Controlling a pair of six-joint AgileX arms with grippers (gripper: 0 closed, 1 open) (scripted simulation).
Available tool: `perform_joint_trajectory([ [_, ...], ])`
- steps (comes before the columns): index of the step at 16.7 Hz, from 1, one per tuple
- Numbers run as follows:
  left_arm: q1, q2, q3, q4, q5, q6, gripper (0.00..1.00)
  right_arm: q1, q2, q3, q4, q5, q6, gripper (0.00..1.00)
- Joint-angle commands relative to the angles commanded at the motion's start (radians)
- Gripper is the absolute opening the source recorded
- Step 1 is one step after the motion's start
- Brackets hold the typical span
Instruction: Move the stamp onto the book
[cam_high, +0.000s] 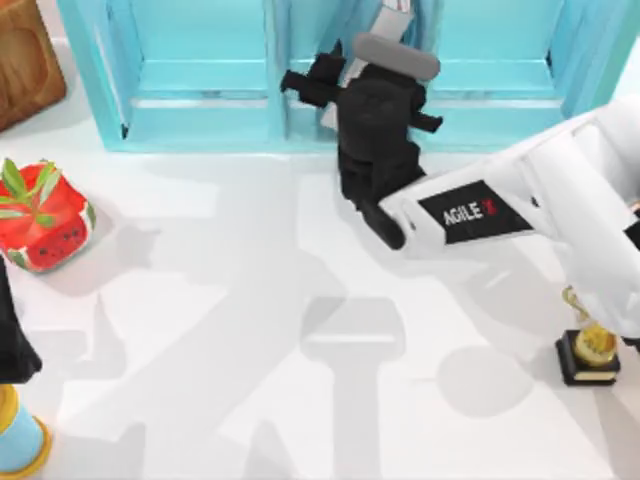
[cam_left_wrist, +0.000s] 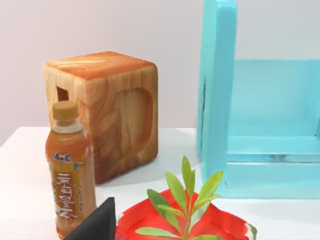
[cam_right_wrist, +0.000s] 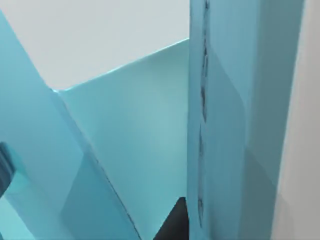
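Right hand (cam_high: 340, 85) fingers hidden

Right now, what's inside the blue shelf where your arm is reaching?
My right gripper reaches into the light-blue shelf near its middle divider. I see blue walls there. Whatever sits under my black wrist is covered, so I cannot tell.

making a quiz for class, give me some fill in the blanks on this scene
1. The right arm reaches toward the light-blue ____.
2. The trophy stands on a ____ base.
3. Beside the wooden box stands an orange ____.
4. The red pot holds a ____ plant.

Missing: shelf; black; bottle; green
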Motion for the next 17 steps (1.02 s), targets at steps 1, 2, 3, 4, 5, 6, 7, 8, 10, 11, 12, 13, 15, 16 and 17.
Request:
perform_joint_trajectory([
  [1, 0.000, 0.000, 0.000, 0.000, 0.000, 0.000, 1.00, 0.000, 0.000, 0.000, 0.000, 0.000, 0.000, 0.32],
  [2, 0.000, 0.000, 0.000, 0.000, 0.000, 0.000, 1.00, 0.000, 0.000, 0.000, 0.000, 0.000, 0.000, 0.25],
  [3, 0.000, 0.000, 0.000, 0.000, 0.000, 0.000, 1.00, 0.000, 0.000, 0.000, 0.000, 0.000, 0.000, 0.17],
  [4, 0.000, 0.000, 0.000, 0.000, 0.000, 0.000, 1.00, 0.000, 0.000, 0.000, 0.000, 0.000, 0.000, 0.10],
  [5, 0.000, 0.000, 0.000, 0.000, 0.000, 0.000, 1.00, 0.000, 0.000, 0.000, 0.000, 0.000, 0.000, 0.02],
  [6, 0.000, 0.000, 0.000, 0.000, 0.000, 0.000, 1.00, 0.000, 0.000, 0.000, 0.000, 0.000, 0.000, 0.00],
  [7, 0.000, 0.000, 0.000, 0.000, 0.000, 0.000, 1.00, 0.000, 0.000, 0.000, 0.000, 0.000, 0.000, 0.00],
  [8, 0.000, 0.000, 0.000, 0.000, 0.000, 0.000, 1.00, 0.000, 0.000, 0.000, 0.000, 0.000, 0.000, 0.00],
  [10, 0.000, 0.000, 0.000, 0.000, 0.000, 0.000, 1.00, 0.000, 0.000, 0.000, 0.000, 0.000, 0.000, 0.00],
  [11, 0.000, 0.000, 0.000, 0.000, 0.000, 0.000, 1.00, 0.000, 0.000, 0.000, 0.000, 0.000, 0.000, 0.00],
  [12, 0.000, 0.000, 0.000, 0.000, 0.000, 0.000, 1.00, 0.000, 0.000, 0.000, 0.000, 0.000, 0.000, 0.00],
  [13, 0.000, 0.000, 0.000, 0.000, 0.000, 0.000, 1.00, 0.000, 0.000, 0.000, 0.000, 0.000, 0.000, 0.00],
  [15, 0.000, 0.000, 0.000, 0.000, 0.000, 0.000, 1.00, 0.007, -0.003, -0.002, -0.001, 0.001, 0.002, 0.00],
  [16, 0.000, 0.000, 0.000, 0.000, 0.000, 0.000, 1.00, 0.011, -0.014, -0.010, -0.006, 0.005, 0.002, 0.00],
  [17, 0.000, 0.000, 0.000, 0.000, 0.000, 0.000, 1.00, 0.020, -0.037, -0.026, -0.017, 0.014, 0.003, 0.00],
])
